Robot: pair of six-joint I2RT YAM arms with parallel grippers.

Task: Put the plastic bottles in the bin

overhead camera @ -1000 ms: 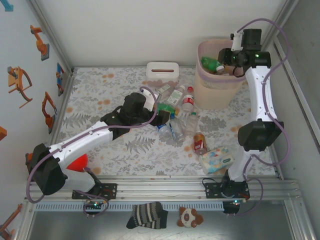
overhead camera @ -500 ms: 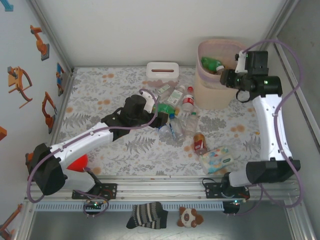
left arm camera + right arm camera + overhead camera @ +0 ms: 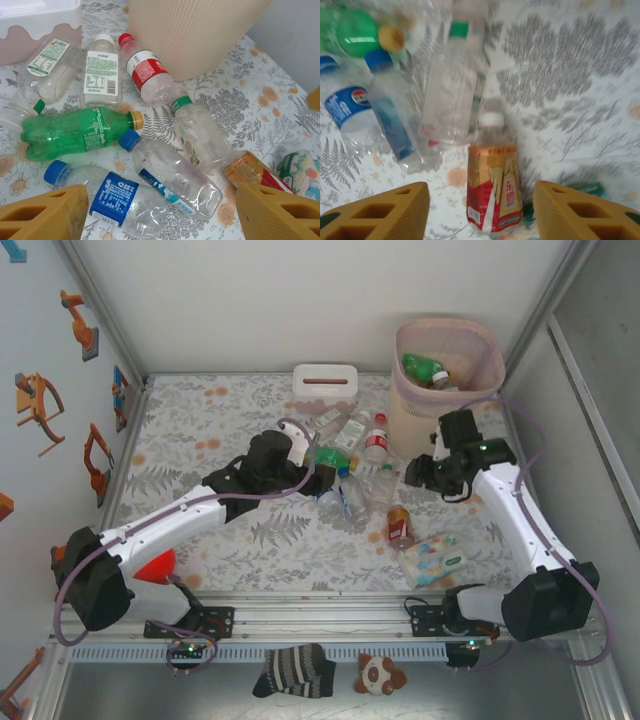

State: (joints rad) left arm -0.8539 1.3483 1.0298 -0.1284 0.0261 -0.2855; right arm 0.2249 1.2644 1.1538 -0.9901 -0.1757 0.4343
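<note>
Alignment matters: our right jaws hang open and empty over the orange-labelled bottle (image 3: 494, 185), lying on the table (image 3: 200, 430) near the bin (image 3: 425, 430); we should straddle its label squarely before closing. Our left jaws gape, empty, above the blue-labelled bottle (image 3: 117, 197).

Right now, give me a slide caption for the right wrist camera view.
Right gripper open over a white-capped bottle with a red-and-gold label, more bottles lying beyond it on the floral tabletop.
</note>
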